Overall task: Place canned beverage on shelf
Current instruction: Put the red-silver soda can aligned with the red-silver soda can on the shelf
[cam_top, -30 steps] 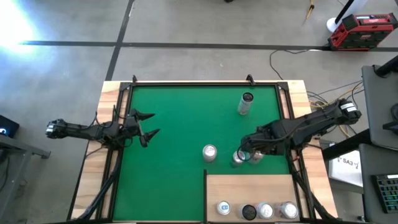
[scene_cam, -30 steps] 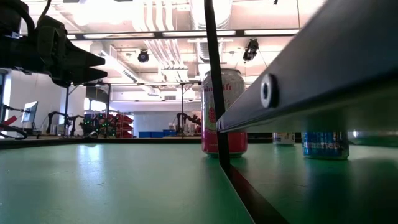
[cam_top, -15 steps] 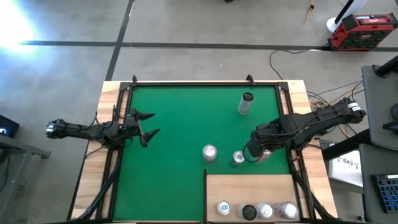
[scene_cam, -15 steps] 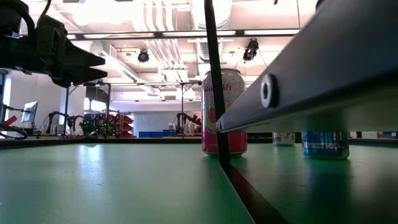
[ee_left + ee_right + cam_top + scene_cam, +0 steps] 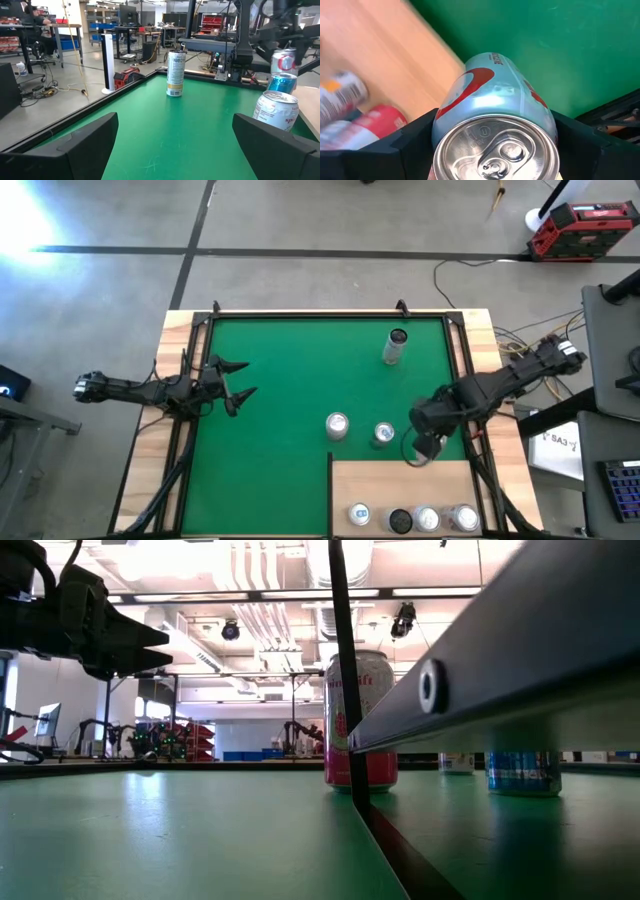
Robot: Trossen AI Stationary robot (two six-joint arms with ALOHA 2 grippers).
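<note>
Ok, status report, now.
Right gripper shut on can, near shelf edge. Left gripper open, parked at mat's left. Four cans on shelf already.

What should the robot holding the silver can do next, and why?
Probably carry the silver and red aluminium can further over the pale wooden shelf panel: the right end effector grips it at the shelf's edge, and four cans already line the near side.

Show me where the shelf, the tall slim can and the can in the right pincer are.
shelf (image 5: 400, 478): high view, bare wood panel.
tall slim can (image 5: 396, 346): high view, its side.
silver can (image 5: 492, 145): right wrist view, its lid.
</note>
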